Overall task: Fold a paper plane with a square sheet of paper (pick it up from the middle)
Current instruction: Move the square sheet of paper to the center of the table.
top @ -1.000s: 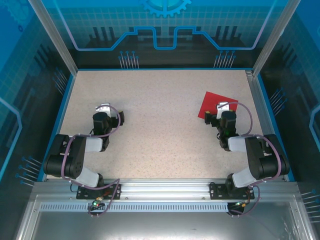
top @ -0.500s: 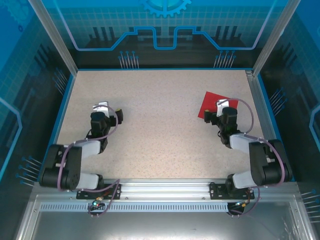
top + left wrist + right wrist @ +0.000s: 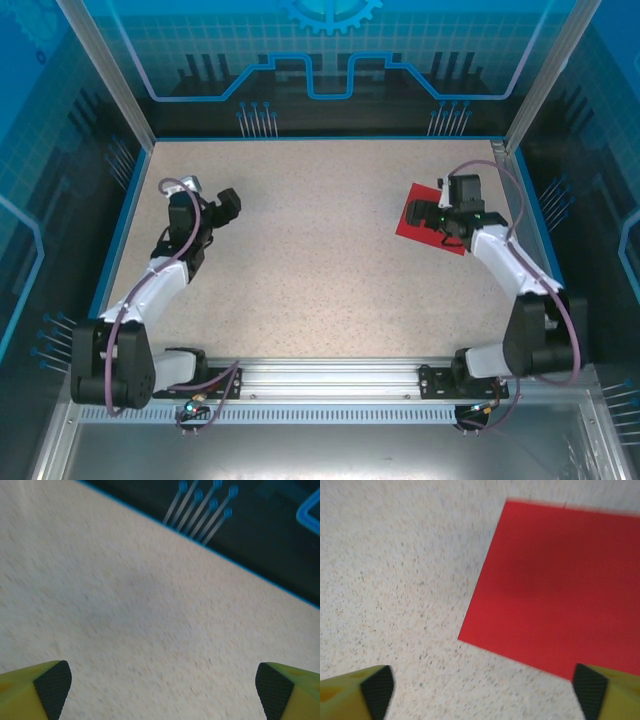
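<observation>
— Where does the square sheet of paper (image 3: 409, 226) lie?

— Flat on the speckled table (image 3: 320, 270), in its far right part, turned at a slant to the table's edges.

— And the right gripper (image 3: 432, 218)?

— It hangs over the sheet. From the right wrist, its yellow fingers (image 3: 350, 692) with black pads stand wide apart with nothing between them. The red paper (image 3: 555, 590) lies ahead of them, nearer the right finger.

— The other arm?

— The left gripper (image 3: 225, 205) is well apart from the sheet, above bare table at the far left. Its jaws are also spread wide and hold nothing.
</observation>
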Tool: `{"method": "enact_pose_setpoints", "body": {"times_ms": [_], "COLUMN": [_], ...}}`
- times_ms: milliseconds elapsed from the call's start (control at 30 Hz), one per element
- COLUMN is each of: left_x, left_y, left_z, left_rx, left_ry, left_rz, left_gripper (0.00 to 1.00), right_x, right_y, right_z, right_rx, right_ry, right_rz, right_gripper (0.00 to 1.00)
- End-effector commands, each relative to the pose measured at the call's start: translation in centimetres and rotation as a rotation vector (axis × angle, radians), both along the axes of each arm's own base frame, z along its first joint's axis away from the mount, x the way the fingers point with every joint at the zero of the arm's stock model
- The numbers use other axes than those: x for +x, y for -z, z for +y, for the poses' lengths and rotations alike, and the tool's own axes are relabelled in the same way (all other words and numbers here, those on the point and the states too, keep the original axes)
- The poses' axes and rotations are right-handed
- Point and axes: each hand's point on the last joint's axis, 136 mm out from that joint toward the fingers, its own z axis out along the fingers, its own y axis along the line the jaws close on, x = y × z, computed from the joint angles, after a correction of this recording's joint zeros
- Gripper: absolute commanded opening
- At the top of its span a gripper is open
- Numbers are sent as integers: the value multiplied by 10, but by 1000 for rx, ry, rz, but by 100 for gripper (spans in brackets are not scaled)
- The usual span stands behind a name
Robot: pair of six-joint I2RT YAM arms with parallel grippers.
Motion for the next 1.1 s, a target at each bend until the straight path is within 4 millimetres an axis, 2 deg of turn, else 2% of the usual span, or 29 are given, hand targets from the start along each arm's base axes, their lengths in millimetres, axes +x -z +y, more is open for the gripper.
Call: {"method": "enact_pose_setpoints", "body": {"times_ms": [0, 200, 333, 567, 667, 767, 933, 1067], "left_x": [-4, -6, -11, -23, -26, -26, -23, -22], "left_y": [25, 31, 31, 30, 25, 19, 18, 12], "left_z": [-39, -67, -71, -71, -70, -68, -67, -74], "left_rx": [-197, -314, -329, -300, -292, -295, -359, -407], "left_ry": [151, 276, 304, 322, 319, 303, 261, 291], "left_rz": [154, 157, 137, 138, 123, 106, 117, 101], "left_gripper": [99, 99, 99, 99, 99, 99, 99, 99], "right_x": [-6, 31, 57, 80, 73, 60, 21, -22], "right_y": [22, 44, 61, 93, 105, 117, 135, 154], "right_z": [10, 4, 14, 39, 44, 58, 100, 141], "right_rx": [93, 79, 118, 165, 107, 114, 86, 100], "right_ry": [49, 176, 172, 134, 142, 110, 1, -36], "right_rz": [191, 295, 348, 433, 483, 534, 586, 626], "right_gripper": [89, 87, 85, 82, 82, 82, 83, 82]}}
